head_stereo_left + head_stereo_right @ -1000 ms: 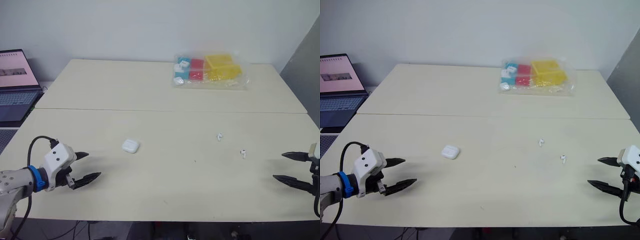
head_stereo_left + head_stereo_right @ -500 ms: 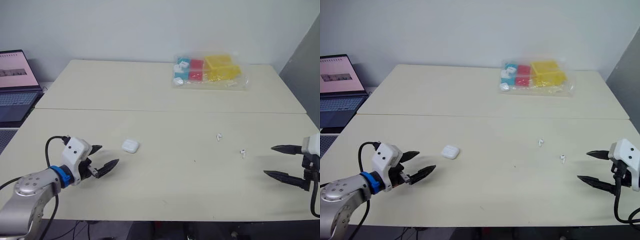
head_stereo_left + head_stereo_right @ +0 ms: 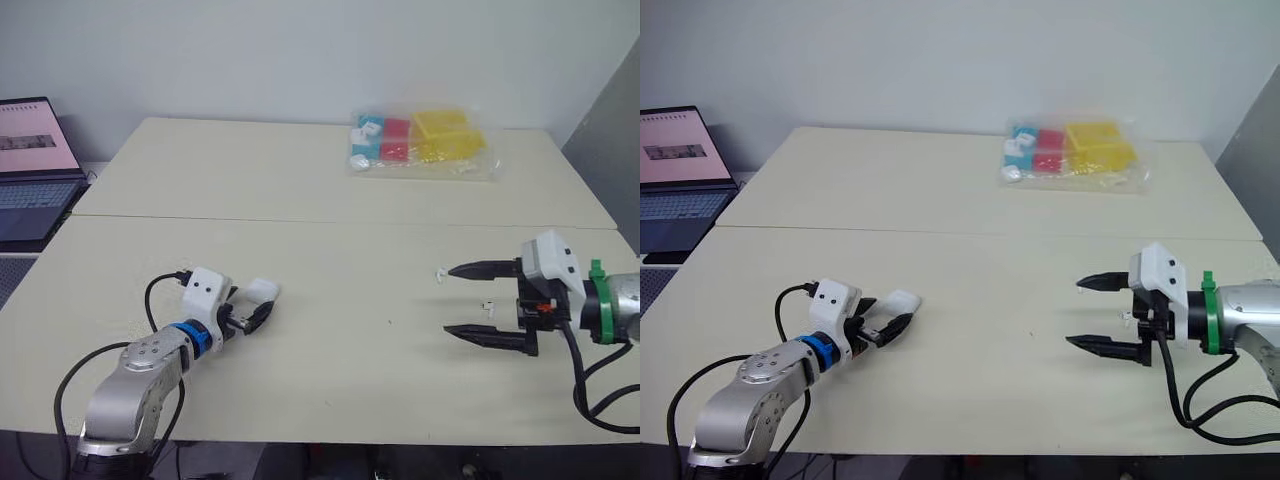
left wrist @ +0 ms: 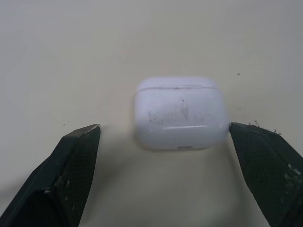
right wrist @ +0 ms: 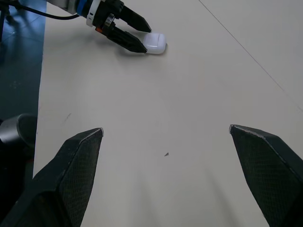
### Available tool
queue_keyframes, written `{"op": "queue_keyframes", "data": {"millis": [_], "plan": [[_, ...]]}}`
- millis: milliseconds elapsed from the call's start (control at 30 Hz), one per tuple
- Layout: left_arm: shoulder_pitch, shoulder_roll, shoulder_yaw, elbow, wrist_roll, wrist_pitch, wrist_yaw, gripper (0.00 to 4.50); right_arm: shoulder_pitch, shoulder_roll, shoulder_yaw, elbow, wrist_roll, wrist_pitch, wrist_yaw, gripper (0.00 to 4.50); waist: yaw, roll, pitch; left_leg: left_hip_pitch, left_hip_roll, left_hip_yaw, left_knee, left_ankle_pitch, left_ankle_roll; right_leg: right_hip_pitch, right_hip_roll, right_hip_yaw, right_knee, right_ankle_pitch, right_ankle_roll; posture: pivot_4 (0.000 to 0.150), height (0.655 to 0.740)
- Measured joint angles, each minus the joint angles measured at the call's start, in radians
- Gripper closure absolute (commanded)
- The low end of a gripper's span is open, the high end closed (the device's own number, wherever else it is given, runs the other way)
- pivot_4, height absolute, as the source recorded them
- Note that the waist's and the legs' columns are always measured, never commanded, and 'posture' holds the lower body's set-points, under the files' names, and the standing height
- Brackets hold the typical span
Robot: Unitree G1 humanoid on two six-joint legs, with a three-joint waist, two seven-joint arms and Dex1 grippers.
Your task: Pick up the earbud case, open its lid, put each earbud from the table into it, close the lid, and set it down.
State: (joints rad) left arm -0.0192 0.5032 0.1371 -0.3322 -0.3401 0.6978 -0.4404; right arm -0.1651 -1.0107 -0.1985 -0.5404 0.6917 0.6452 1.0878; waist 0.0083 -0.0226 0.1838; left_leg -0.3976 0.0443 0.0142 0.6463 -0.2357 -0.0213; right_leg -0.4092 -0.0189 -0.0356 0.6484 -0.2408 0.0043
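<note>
The white earbud case (image 4: 179, 112) lies lid shut on the cream table (image 3: 330, 250), left of centre. My left gripper (image 3: 255, 306) is open, with one black finger on each side of the case; one fingertip (image 4: 236, 130) is at the case's edge. Two small white earbuds lie on the right: in my eye views, one earbud (image 3: 438, 275) just off the tip of my right gripper's far finger, the other earbud (image 3: 488, 308) between its two fingers near the wrist. My right gripper (image 3: 449, 300) stands wide open well above the table, holding nothing.
A clear bag of yellow, red and blue blocks (image 3: 420, 140) sits at the back right of the table. An open laptop (image 3: 30, 170) stands off the table's left side. A seam (image 3: 340, 222) runs across the table.
My left gripper has moved right to the case and now straddles it. My right gripper has moved left and up, and is now well above the table.
</note>
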Motion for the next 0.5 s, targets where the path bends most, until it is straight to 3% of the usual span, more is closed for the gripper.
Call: {"op": "queue_keyframes", "data": {"millis": [233,500], "plan": [[-0.047,-0.027,-0.017,0.027,0.005,0.034,0.019,0.00,-0.013,0.007,0.028,-0.002,0.000,0.000,0.002,0.03,0.005,0.000,0.000,0.002,0.000,-0.001,0.001,0.000,0.000,0.001,0.000,0.000,0.002,0.000,0.000,0.150,0.7359],[-0.106,0.034,-0.063,0.100,0.013,0.000,-0.080,0.00,-0.021,0.011,0.045,-0.009,0.000,0.000,0.001,0.03,0.015,0.001,-0.001,0.003,0.000,0.000,0.001,0.000,0.000,0.002,0.000,-0.001,0.002,0.000,0.000,0.150,0.7359]]}}
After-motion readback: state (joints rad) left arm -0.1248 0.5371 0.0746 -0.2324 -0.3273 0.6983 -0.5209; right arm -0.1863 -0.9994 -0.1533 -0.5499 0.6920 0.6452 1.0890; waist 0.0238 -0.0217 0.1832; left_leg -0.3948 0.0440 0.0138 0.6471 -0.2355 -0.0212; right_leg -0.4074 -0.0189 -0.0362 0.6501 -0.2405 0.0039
